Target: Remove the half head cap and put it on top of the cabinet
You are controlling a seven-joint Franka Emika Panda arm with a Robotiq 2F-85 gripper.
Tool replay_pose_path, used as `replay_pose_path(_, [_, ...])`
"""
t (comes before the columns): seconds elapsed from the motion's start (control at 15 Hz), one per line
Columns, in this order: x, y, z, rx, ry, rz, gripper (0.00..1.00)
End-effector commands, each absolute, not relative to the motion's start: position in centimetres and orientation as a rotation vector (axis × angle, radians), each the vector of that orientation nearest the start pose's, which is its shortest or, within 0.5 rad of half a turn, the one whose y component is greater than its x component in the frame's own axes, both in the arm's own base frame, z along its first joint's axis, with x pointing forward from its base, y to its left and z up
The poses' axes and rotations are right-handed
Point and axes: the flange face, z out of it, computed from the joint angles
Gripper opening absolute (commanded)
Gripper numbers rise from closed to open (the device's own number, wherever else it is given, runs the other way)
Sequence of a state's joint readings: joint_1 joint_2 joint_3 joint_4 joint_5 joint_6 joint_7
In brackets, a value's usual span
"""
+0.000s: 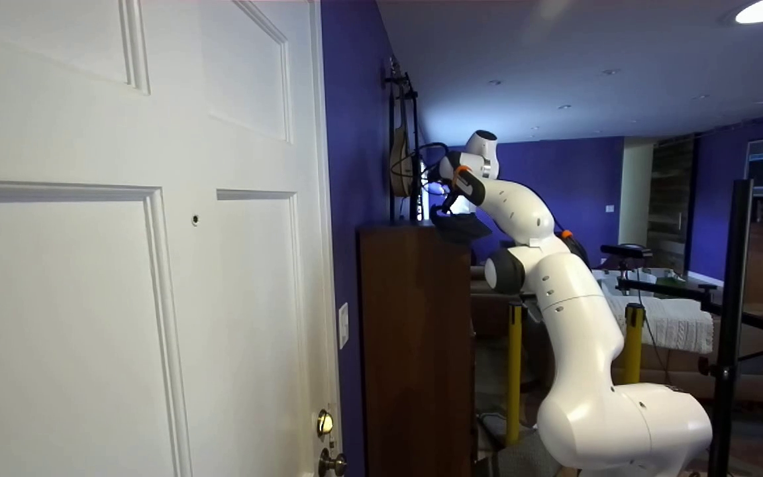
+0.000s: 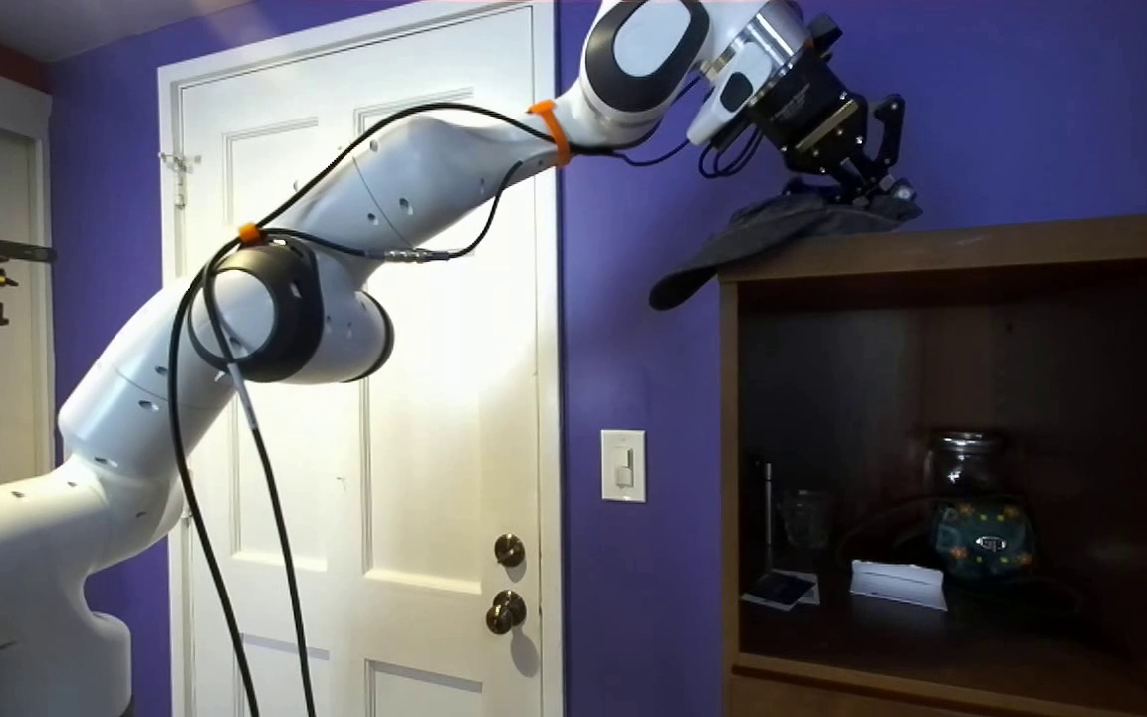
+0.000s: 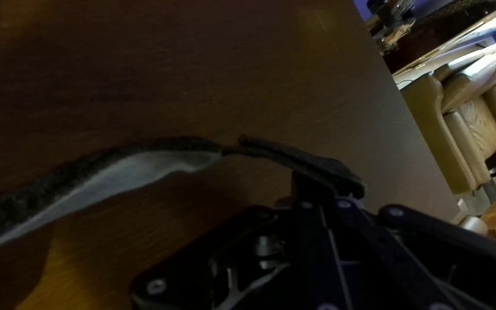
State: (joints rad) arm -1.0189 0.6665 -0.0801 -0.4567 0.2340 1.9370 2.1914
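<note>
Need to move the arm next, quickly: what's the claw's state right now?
Claw: closed, gripping the cap at its edge.

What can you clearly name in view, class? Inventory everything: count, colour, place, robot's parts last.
cap: 1, dark grey, atop cabinet, brim overhanging
cabinet: 1, brown, by purple wall
door: 1, white, in wall
switch plate: 1, white, between door and cabinet
lidded jar: 1, clear, in cabinet
patterned bag: 1, dark green, in cabinet
posts: 2, yellow, behind arm
stand: 1, black, beside arm
sofa: count unclear, tan, background
arm: 1, white, beside cabinet
gripper: 1, black, touching cap
</note>
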Motion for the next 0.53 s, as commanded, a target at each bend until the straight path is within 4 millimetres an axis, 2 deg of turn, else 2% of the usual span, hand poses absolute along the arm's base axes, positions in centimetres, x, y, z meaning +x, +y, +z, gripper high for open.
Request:
replay_pose_path(0.0, [36.6,-60.9,76.8,0.243,2.355,-0.750,0.00])
replay_pose_path(0.2, [36.8,-60.3,77.5,0.248,2.321,-0.714,0.00])
replay_pose_path(0.47, [36.9,-59.6,76.8,0.309,2.380,-0.587,0.00])
